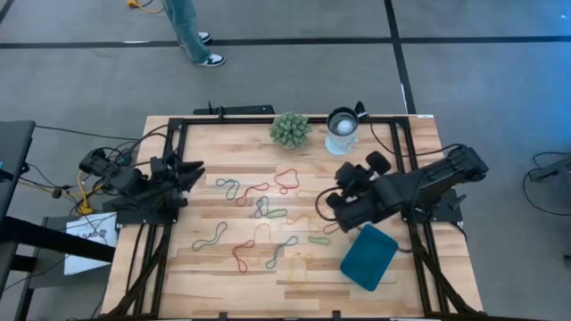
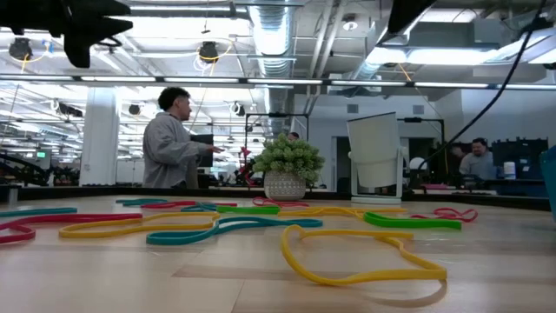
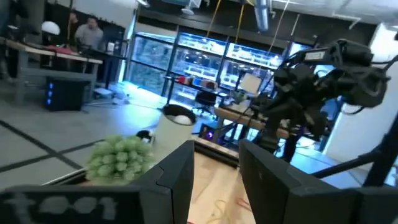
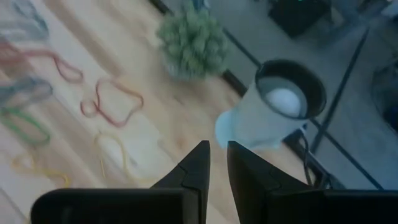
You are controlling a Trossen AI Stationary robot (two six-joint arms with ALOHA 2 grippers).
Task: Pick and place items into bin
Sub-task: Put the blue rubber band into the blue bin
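Many rubber-band loops (image 1: 268, 212) in red, green, yellow, blue and orange lie flat across the middle of the wooden table; the low view shows a yellow one (image 2: 365, 261) nearest. The teal bin (image 1: 368, 256) rests flat near the table's right near corner. My right gripper (image 1: 332, 203) hovers above the bands just beyond the bin. In its wrist view (image 4: 216, 149) the fingers stand a narrow gap apart with nothing between them. My left gripper (image 1: 198, 169) waits at the table's left side, raised and open (image 3: 216, 168).
A spiky green plant ball (image 1: 290, 129) and a round white-and-metal cup (image 1: 343, 129) stand at the table's far edge, also in the right wrist view as plant (image 4: 193, 40) and cup (image 4: 280, 106). A person (image 2: 169, 139) stands beyond the table.
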